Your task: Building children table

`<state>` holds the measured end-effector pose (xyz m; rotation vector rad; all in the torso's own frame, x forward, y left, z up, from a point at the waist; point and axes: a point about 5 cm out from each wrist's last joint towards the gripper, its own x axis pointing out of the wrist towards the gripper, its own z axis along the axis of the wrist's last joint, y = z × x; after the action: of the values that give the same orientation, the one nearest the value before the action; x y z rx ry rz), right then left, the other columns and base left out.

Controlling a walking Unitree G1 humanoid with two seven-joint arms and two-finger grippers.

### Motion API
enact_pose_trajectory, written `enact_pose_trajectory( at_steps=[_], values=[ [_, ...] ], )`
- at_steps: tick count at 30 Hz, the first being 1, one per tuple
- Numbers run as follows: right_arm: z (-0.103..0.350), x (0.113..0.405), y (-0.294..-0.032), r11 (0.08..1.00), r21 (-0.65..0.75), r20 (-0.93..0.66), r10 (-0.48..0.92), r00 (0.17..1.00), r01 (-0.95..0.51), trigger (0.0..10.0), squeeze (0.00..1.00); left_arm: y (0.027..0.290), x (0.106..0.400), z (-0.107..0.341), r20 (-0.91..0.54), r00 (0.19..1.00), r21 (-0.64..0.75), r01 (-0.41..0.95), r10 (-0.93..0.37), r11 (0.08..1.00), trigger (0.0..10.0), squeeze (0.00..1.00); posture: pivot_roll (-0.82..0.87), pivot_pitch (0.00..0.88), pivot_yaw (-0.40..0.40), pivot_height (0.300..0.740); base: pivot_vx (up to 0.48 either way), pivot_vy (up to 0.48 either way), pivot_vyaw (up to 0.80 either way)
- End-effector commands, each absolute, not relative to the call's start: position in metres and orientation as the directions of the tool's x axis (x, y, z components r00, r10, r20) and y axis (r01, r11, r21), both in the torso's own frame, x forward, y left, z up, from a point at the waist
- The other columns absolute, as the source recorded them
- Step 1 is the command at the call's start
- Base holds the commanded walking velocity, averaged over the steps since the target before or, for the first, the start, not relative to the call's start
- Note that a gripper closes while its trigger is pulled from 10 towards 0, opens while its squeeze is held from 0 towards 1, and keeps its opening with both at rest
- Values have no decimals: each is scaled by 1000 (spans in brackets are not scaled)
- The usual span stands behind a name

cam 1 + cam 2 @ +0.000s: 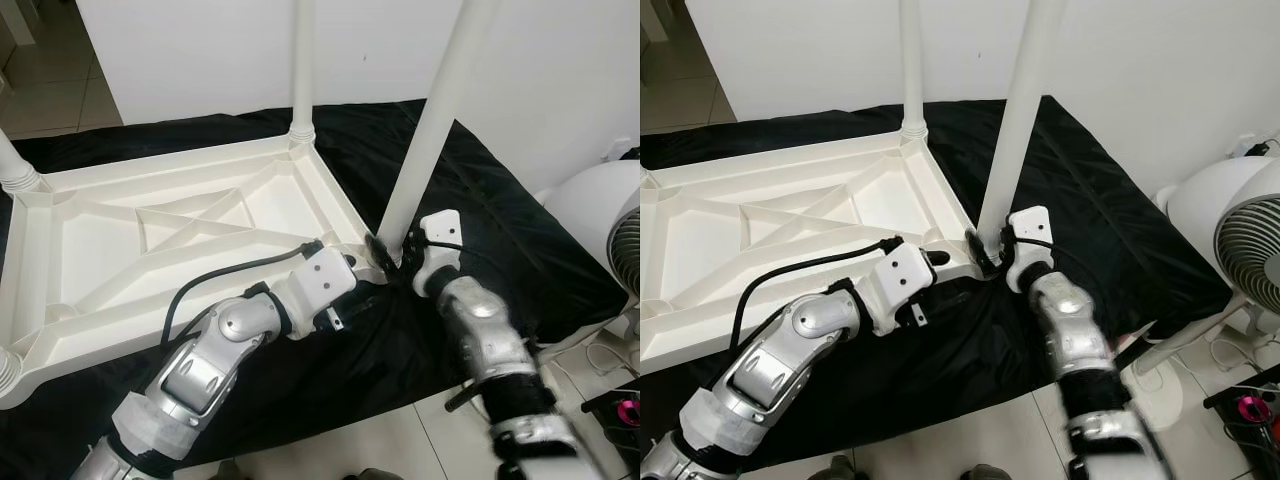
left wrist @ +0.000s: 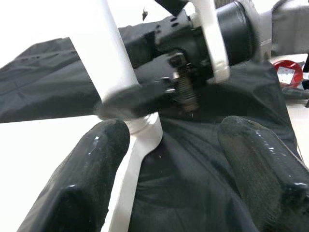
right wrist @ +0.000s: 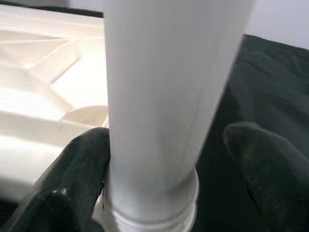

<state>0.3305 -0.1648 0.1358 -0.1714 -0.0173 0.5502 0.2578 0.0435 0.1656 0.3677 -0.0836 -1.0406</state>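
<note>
Right eye view: tabletop (image 1: 790, 240) upside down on black sheet (image 1: 1090, 220) so sockets face up | right gripper (image 1: 985, 252) fingers straddle leaning leg (image 1: 1018, 120) base, not clenched, at near-right corner socket | left gripper (image 2: 169, 159) released, beside corner, likely steadying.

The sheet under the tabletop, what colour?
Black sheet, clearest in the left eye view.

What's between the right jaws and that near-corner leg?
Nothing visible. The right gripper already straddles the table leg at its base, at the near corner of the upturned tabletop; one finger touches it, the other stands off.
</note>
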Motion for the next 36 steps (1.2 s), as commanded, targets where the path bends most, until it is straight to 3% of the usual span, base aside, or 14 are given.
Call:
enact_pose_trajectory(
  at_steps=[1, 4, 22, 23, 24, 25, 26, 36],
  values=[
    [134, 331, -161, 809, -153, -31, 570, 821, -567, 10000, 0, 42, 257, 165, -122, 470, 336, 848, -874, 410, 10000, 0, -74, 0, -5, 740, 0, 0, 0],
    [133, 334, -159, 762, -165, -53, 627, 777, -627, 10000, 0, 42, 259, 166, -122, 472, 341, 846, -873, 410, 10000, 0, -65, 0, 2, 740, 0, 0, 0],
    [135, 353, -140, 661, -203, -115, 717, 688, -723, 10000, 0, 42, 260, 168, -117, 472, 350, 843, -874, 409, 10000, 0, -69, 0, 2, 740, 0, 0, 0],
    [133, 353, -139, 649, -200, -116, 728, 676, -734, 5255, 0, 42, 260, 169, -116, 473, 350, 843, -874, 409, 10000, 0, -61, 0, -5, 740, 0, 0, 0],
    [131, 351, -138, 640, -196, -118, 737, 666, -743, 1529, 0, 42, 260, 169, -114, 475, 349, 841, -872, 412, 10000, 0, -62, 0, -4, 740, 0, 0, 0],
    [131, 351, -138, 640, -196, -118, 737, 666, -743, 1529, 0, 42, 260, 169, -114, 475, 349, 841, -872, 412, 10000, 0, -62, 0, -4, 740, 0, 0, 0],
    [129, 350, -139, 632, -192, -118, 745, 657, -751, 0, 0, 42, 260, 169, -114, 477, 349, 840, -871, 415, 10000, 0, -61, 0, -5, 740, 0, 0, 0],
    [121, 346, -144, 634, -165, -102, 751, 652, -756, 0, 0, 41, 259, 168, -118, 467, 345, 847, -877, 404, 10000, 0, -77, 0, 9, 740, 0, 0, 0]
  ],
)
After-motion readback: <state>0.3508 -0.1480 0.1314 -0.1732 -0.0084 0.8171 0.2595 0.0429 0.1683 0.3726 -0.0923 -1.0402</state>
